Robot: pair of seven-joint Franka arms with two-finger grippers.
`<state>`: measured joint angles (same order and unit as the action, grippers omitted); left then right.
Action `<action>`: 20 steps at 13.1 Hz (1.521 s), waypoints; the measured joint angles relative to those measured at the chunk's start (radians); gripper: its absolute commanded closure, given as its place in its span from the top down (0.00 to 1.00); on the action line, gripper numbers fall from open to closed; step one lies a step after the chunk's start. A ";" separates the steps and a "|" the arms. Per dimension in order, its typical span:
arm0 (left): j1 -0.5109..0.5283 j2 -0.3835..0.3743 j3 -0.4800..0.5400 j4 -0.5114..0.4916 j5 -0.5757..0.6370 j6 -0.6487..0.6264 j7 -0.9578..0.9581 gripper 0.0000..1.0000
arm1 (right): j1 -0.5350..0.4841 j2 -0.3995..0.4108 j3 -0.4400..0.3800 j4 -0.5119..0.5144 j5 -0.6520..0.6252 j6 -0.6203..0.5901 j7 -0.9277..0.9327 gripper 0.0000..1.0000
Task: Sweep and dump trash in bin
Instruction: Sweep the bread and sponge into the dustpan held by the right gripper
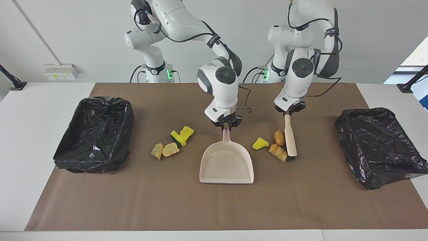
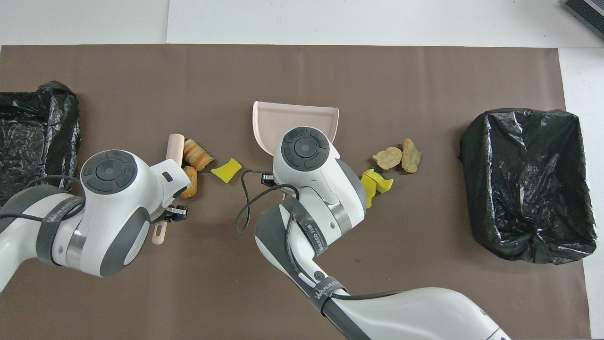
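The beige dustpan point(image 1: 226, 164) lies mid-mat, mouth away from the robots, with my right gripper point(image 1: 227, 124) shut on its handle. My left gripper point(image 1: 288, 112) is shut on a wooden brush point(image 1: 290, 140) whose bristles rest on the mat. Against the brush lie a round bread piece point(image 1: 279, 137) and a croissant point(image 1: 278, 152), with a yellow sponge chunk point(image 1: 260, 143) between them and the pan. More trash lies toward the right arm's end: yellow sponges point(image 1: 182, 134), one green-backed, and two pastry pieces point(image 1: 166, 149). From overhead the right wrist hides the handle of the dustpan point(image 2: 292, 120).
A black-lined bin point(image 1: 90, 157) stands at the right arm's end of the brown mat. A second black-lined bin point(image 1: 384, 164) stands at the left arm's end. A loose cable hangs from the right wrist beside the pan handle.
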<state>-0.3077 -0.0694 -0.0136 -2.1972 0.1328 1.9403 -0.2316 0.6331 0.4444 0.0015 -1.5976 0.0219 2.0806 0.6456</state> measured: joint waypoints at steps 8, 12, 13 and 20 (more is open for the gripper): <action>0.040 -0.016 0.020 -0.006 0.000 0.017 0.060 0.00 | -0.081 -0.250 -0.007 -0.025 -0.046 -0.377 -0.545 0.00; 0.102 0.044 0.027 -0.009 0.000 0.087 0.129 0.00 | -0.093 -0.268 -0.007 -0.113 -0.067 -0.371 -0.952 0.00; 0.103 0.057 0.026 -0.009 0.000 0.095 0.131 0.00 | -0.108 -0.269 -0.008 -0.126 -0.075 -0.366 -1.046 0.00; 0.049 0.077 0.005 -0.026 -0.001 0.107 0.130 0.00 | -0.112 -0.258 -0.002 -0.268 -0.101 -0.181 -1.336 0.00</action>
<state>-0.2583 0.0077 -0.0083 -2.2232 0.1322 2.0469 -0.1021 0.5213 0.1862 -0.0001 -1.8659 -0.0787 1.9000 -0.6905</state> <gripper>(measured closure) 0.740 0.678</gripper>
